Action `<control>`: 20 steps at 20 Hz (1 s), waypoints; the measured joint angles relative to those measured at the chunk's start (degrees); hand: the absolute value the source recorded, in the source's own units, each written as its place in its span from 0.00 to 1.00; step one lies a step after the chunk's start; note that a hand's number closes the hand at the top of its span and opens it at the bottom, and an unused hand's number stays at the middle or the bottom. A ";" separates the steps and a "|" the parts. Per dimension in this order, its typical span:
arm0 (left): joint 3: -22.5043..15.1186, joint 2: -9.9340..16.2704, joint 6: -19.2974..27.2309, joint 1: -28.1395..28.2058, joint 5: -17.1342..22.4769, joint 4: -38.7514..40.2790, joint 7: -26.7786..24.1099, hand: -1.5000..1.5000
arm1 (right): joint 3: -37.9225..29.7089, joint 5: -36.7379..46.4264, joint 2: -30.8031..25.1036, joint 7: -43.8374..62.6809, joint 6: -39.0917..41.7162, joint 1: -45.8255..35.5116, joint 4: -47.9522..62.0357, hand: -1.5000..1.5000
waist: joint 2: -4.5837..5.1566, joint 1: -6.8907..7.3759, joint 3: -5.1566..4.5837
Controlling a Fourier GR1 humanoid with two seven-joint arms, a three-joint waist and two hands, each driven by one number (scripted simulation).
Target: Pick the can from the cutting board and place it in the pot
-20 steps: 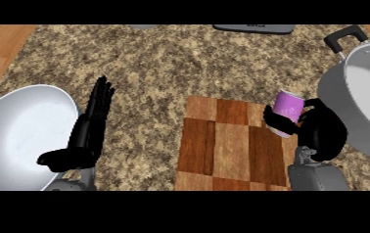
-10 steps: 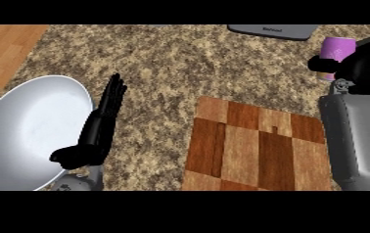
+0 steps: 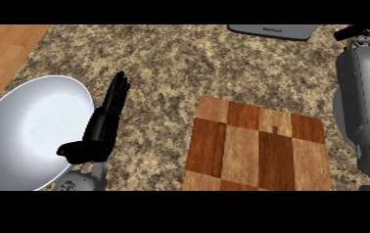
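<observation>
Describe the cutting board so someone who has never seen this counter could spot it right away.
Start from the speckled stone counter that fills the view. On its lower right part, beside the right forearm, lies the cutting board, flat and rectangular. It is the only wooden patchwork of light and dark brown blocks; the plate at the left is plain, round and white.

The right hand [image 3: 352,32], at about 1 o'clock, shows only as a black sliver at the view's right edge; its fingers cannot be made out. The can lies out of view; the pot's grey side peeks out from behind the right forearm. The cutting board [image 3: 256,149], toward 5 o'clock, is cut off along the bottom. The white plate [image 3: 39,129], at 8 o'clock, runs off the left edge. A grey appliance [image 3: 274,31], near 1 o'clock, is clipped by the top.
</observation>
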 measured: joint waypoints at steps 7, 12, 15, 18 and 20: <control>1.30 0.31 0.55 0.54 0.21 0.33 0.23 0.50 | -4.91 6.58 -1.50 2.11 -0.48 -6.00 9.10 1.00 | -0.73 -2.17 0.09; 2.72 0.83 0.85 0.83 0.52 0.36 0.31 0.50 | -8.30 9.55 -2.11 2.85 -1.55 -7.51 13.36 1.00 | -1.29 -4.04 0.13; 3.40 1.06 1.20 1.79 0.61 -0.04 0.28 0.50 | -10.25 10.67 -2.39 2.78 -2.57 -6.91 14.85 1.00 | -1.68 -5.13 0.15; 3.87 0.97 1.50 2.11 0.68 0.07 0.49 0.50 | -12.44 10.82 -3.00 2.00 -4.13 -5.59 15.85 1.00 | -1.98 -6.23 0.16; 3.74 0.99 1.57 3.43 0.56 -0.79 0.31 0.50 | -13.82 10.54 -2.69 1.58 -5.35 -4.44 15.91 1.00 | -2.23 -6.72 0.16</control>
